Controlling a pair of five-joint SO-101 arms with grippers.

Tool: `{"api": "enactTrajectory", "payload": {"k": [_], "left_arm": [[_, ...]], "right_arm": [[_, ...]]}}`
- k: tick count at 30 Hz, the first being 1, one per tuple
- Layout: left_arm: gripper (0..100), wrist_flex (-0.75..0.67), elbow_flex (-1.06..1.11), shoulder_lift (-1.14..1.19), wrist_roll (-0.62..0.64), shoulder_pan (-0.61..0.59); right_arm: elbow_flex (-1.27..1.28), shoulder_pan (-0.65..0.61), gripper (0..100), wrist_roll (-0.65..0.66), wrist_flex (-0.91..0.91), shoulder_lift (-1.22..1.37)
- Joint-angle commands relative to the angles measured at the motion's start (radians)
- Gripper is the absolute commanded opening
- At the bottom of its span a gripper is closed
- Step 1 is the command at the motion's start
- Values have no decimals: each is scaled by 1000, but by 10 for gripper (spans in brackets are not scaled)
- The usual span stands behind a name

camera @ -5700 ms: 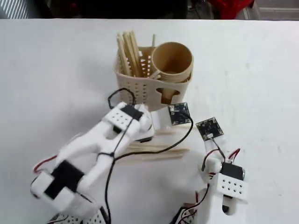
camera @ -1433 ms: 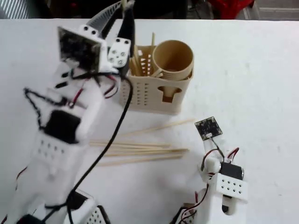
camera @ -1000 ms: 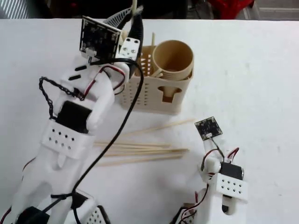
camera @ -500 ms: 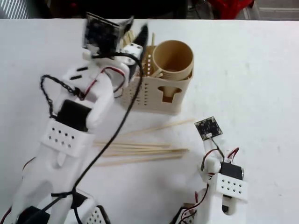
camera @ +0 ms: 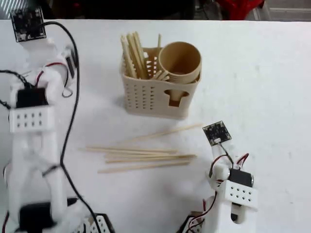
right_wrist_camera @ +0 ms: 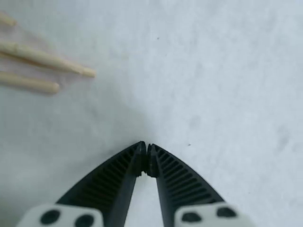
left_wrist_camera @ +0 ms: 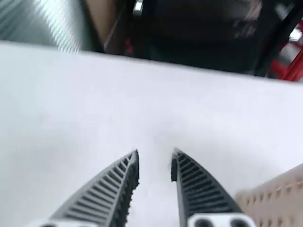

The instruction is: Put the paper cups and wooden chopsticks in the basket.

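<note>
Several chopsticks (camera: 146, 158) lay on the bench (camera: 262, 73) before the basket (camera: 155, 94), lengthwise along its front wall; the right fingers (right_wrist_camera: 125, 177), pressed together, sat nearer them than the left fingers (left_wrist_camera: 113, 184), spread apart beside the basket.

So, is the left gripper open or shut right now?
Open: in the left wrist view the left gripper has its fingers apart, with bare table between them, holding nothing.

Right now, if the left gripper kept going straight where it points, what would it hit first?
Probably just the bare table ahead of the left gripper; the basket sits off to one side, out of its line. Depth is hard to judge.
</note>
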Motion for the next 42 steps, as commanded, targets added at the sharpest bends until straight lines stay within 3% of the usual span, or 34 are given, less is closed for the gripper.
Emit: {"api": "enactTrajectory", "payload": {"k": [1, 7, 12, 17, 21, 26, 31, 35, 42], "left_arm": [[132, 98, -15, 280, -38, -51], [129, 81, -91, 529, -38, -64], [129, 15, -97, 625, -37, -96], [129, -12, -124, 691, -38, -97], [129, 3, -132, 694, -38, -93], [129, -3, -132, 696, -38, -113], [129, -5, -133, 697, -38, -113], [129, -5, -135, 697, -40, -102], [129, -5, -135, 697, -40, -101]], "right_arm": [[-12, -12, 18, -2, -22, -13], [-201, -147, 18, 32, 38, -2], [-509, -417, 20, -18, 266, 36], [-749, -684, 110, -35, 318, 323], [-845, -802, 199, -25, 216, 559], [-864, -860, 257, 259, 125, 799], [-867, -808, 268, 414, -18, 952], [-867, -792, 266, 489, -113, 1029], [-896, -791, 265, 500, -182, 1133]]}}
